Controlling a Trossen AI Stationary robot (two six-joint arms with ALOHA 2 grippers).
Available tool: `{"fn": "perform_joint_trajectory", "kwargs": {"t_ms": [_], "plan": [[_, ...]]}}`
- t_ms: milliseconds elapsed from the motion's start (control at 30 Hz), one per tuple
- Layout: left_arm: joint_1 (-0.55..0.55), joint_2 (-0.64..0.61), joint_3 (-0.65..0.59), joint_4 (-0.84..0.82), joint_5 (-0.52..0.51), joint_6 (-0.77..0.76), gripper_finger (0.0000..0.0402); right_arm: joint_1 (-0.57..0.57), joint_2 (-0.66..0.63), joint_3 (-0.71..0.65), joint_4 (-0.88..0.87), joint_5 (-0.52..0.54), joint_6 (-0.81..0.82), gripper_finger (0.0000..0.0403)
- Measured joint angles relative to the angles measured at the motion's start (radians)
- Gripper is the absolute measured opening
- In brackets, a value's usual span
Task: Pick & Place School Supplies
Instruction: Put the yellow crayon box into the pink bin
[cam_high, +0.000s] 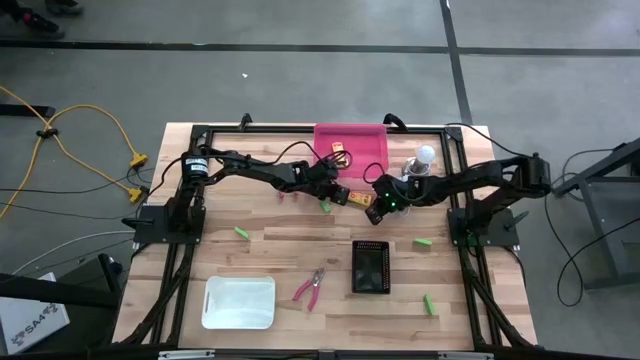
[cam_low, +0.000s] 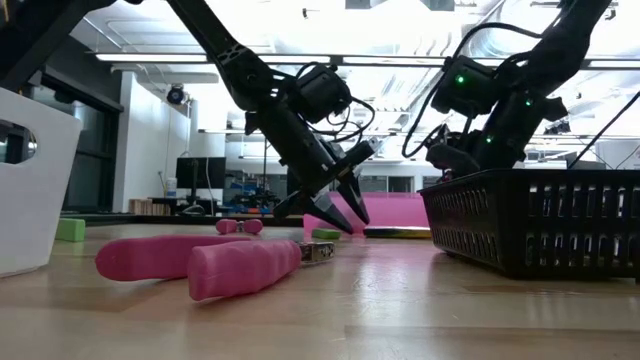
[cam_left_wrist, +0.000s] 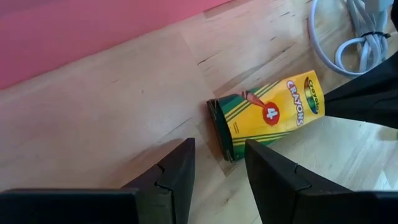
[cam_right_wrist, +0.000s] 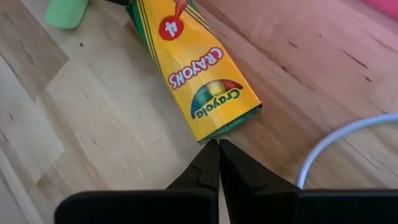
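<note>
A yellow crayon box (cam_left_wrist: 267, 118) lies flat on the wood table just in front of the pink tray (cam_high: 350, 150), with a second yellow box (cam_high: 340, 152) inside that tray. My left gripper (cam_left_wrist: 217, 171) is open, slanting down, its fingertips just short of the box's green end. My right gripper (cam_right_wrist: 217, 152) is shut, and its tips stand at the box's opposite end (cam_right_wrist: 214, 134). Pink-handled pliers (cam_high: 310, 288) and green blocks (cam_high: 241, 233) (cam_high: 423, 242) (cam_high: 430, 303) lie loose on the table. One green block (cam_right_wrist: 65, 12) lies beside the box. My right gripper's shut fingertips (cam_right_wrist: 208, 158) stand at the lower edge of the crayon box's printed end (cam_right_wrist: 214, 134), coming slanting down from the table's right. Whether they touch it I cannot tell. The box lies flat on the table.
A black mesh basket (cam_high: 370, 268) stands near the middle, and a white tray (cam_high: 240, 302) at the near left. A white bulb (cam_high: 425, 155) with a coiled white cable (cam_left_wrist: 348, 37) sits right of the pink tray, close to the box.
</note>
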Motion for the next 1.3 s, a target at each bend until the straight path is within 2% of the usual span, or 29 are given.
{"fn": "perform_joint_trajectory", "kwargs": {"t_ms": [300, 500, 733, 1300], "plan": [[0.023, 0.000, 0.000, 0.000, 0.003, 0.018, 0.0136, 0.000, 0.002, 0.000, 0.001, 0.029, -0.017, 0.0002], [0.034, 0.002, 0.000, 0.003, 0.043, 0.048, 0.0136, 0.000, 0.002, 0.000, 0.001, 0.030, -0.029, 0.0002], [0.034, 0.051, 0.002, 0.094, 0.126, 0.030, 0.0136, 0.000, 0.002, -0.001, 0.012, 0.034, -0.040, 0.0002], [0.035, 0.072, 0.000, 0.158, 0.210, -0.005, 0.0136, -0.001, 0.002, -0.002, 0.015, 0.034, -0.070, 0.0002]]}}
